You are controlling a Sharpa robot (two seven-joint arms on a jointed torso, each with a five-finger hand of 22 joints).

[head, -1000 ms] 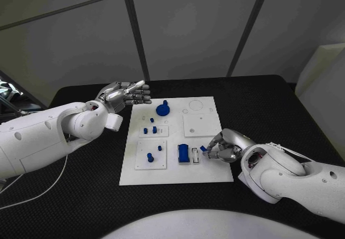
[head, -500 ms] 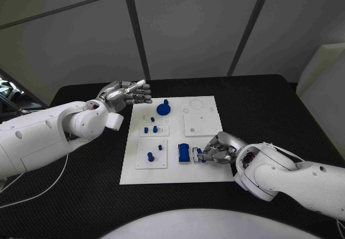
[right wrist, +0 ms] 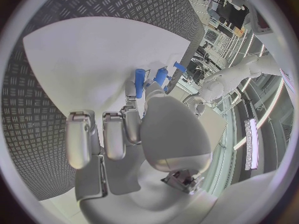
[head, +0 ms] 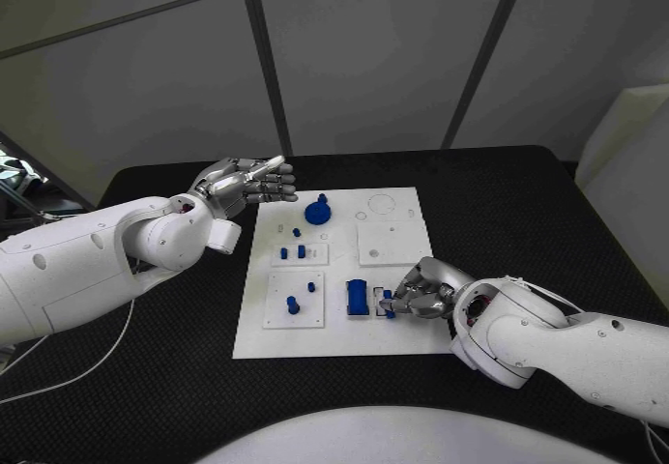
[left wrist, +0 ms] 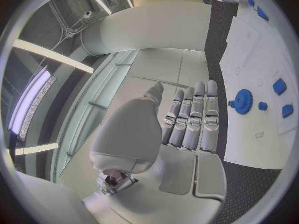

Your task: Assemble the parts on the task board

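Note:
The white task board [head: 334, 333] lies mid-table. My right hand [head: 422, 290] rests over its near right part, fingers curled, pinching a small blue part [head: 388, 308] right beside a tall blue block [head: 357, 296]. The right wrist view has that block [right wrist: 139, 82] and the part [right wrist: 161, 76] just past my fingertips [right wrist: 129, 109]. A blue gear [head: 318, 211] sits at the board's far end, small blue pegs [head: 290, 252] stand in the middle left plate, and another peg [head: 292, 305] is nearer. My left hand [head: 251, 181] hovers left of the gear, fingers straight, holding nothing.
The black table [head: 167, 367] surrounds the board. In the left wrist view the gear [left wrist: 241, 101] and nearby pegs [left wrist: 279, 86] lie past my left hand's fingers [left wrist: 193, 117]. A white square plate [head: 391, 242] on the board's right half is bare.
My right hand has shifted left and slightly nearer, carrying the small blue part down next to the tall blue block. My left hand has stayed where it was.

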